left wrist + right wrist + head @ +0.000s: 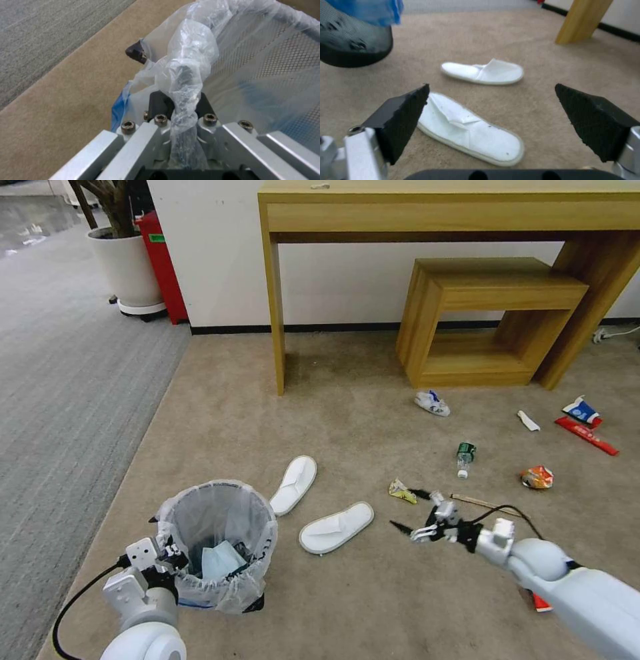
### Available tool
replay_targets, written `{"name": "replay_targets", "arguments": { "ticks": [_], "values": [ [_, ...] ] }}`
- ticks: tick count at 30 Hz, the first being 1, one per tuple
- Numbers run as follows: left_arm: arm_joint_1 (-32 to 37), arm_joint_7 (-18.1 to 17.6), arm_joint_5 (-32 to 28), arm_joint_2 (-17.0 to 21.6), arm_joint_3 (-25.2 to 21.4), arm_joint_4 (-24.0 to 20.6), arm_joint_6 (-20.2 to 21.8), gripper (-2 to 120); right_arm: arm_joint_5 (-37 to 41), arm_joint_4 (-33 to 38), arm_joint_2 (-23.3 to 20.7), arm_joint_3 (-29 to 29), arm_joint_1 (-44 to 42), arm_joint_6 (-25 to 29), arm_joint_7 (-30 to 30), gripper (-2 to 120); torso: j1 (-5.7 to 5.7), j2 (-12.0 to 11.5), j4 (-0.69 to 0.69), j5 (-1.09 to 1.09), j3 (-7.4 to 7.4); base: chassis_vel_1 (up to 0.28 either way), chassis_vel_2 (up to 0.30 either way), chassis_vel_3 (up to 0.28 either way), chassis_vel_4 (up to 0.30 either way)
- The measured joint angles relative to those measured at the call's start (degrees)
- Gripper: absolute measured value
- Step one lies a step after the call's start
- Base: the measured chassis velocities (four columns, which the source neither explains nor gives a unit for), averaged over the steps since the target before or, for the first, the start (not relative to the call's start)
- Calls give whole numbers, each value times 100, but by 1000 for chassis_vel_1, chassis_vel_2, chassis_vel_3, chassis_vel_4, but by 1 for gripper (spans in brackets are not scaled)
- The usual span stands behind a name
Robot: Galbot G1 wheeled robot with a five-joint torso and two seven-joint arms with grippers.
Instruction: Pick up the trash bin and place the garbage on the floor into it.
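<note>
head: high, down on floor [360,607] | wrists: close | shared: slippers [337,527]

It looked like an office or hotel-style room. A beige short-pile carpet [347,400] met a grey ribbed carpet [73,380] along a straight seam. A tall wooden console table [440,213] stood against a white wall, a smaller matching table [493,313] (tucked partly beneath it) alongside. A potted plant in a white planter [130,270] stood nearby.

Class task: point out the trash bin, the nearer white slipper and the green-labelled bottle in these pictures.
trash bin [200,513]: head view, on the bag-lined inner wall.
nearer white slipper [335,527]: head view, on the middle of its sole.
green-labelled bottle [465,453]: head view, on its green label.
</note>
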Motion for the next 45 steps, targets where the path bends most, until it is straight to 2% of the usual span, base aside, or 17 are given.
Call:
{"name": "replay_targets", "arguments": {
  "ticks": [1,2,4,6,14,18,22,25,33,45],
  "values": [
    [2,1,1,-2,0,0,0,3,-8,-36,28,-33,31,3,1,96,0,0,0,1,0,0,0,0,0],
    [21,4,17,-36,-19,-8,-20,3,-75,-413,316,-384,393,24,22,92,0,0,1,-2,0,0,0,0,0],
    [21,5,22,-45,-27,-8,-29,3,-115,-591,435,-516,535,42,22,92,0,0,1,-3,0,0,0,0,0],
    [13,7,26,-66,-54,-4,-43,3,-194,-1102,727,-889,877,104,-1,92,0,0,1,-2,0,0,0,0,0],
    [-20,9,15,-85,-114,11,-64,3,-280,-1816,1104,-1558,1303,225,-177,89,0,0,-1,-2,0,0,0,0,0],
    [-58,3,-20,-78,-137,35,-75,3,-377,-2413,1382,-1877,1544,373,-331,88,0,0,-1,-2,0,0,0,0,0],
    [-70,-5,-46,-72,-150,37,-83,3,-409,-2690,1522,-1963,1629,417,-378,88,0,0,-1,-3,0,0,0,0,0],
    [-72,-8,-69,-62,-161,37,-90,3,-462,-3074,1790,-2027,1725,525,-463,88,0,0,-1,-2,0,0,0,0,0],
    [-91,-16,-107,-34,-181,55,-114,3,-513,-3294,2146,-2117,1804,580,-488,88,0,0,0,-1,0,0,0,0,0],
    [-136,-29,-130,-18,-159,93,-105,3,-566,-3358,2136,-2008,1791,618,-491,86,0,0,-1,-3,-1,0,0,0,0]
  ]
}}
